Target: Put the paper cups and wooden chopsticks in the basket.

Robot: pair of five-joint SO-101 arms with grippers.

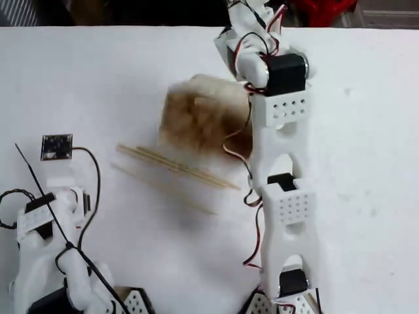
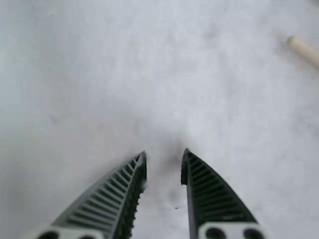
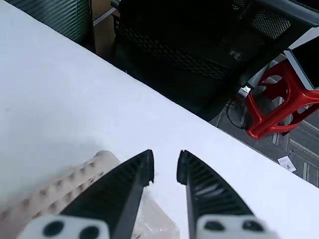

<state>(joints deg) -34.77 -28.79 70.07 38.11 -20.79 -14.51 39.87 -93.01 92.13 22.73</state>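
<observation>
Black ribbed plastic forms the right pincer (image 3: 165,159). Its two tips stand a narrow gap apart and nothing is caught between them. It hangs above the far rim of the woven basket (image 3: 67,186), tilted outward so that it looks over the edge of the white desk (image 3: 60,99) toward a red stool (image 3: 279,104) on the floor. From the high view the right arm (image 1: 283,196) stretches straight up the desk beside the basket (image 1: 203,121). That pose suits a drop into the basket rather than a pickup, though with the pincer empty I cannot say which is meant.

The left pincer (image 2: 163,159) is also parted only slightly and grips nothing. It points down at bare desk, with the blunt end of one stick (image 2: 303,49) lying off to one side, near but clear of the tips.

The wooden chopsticks (image 1: 177,167) lie loose in a shallow fan on the desk just in front of the basket, apart from it, between the two arms. They lie flat and thin, so a grasp would likely need the tips set across a stick and pressed close to the surface. Judged from this, the chopsticks are not yet in the basket.
</observation>
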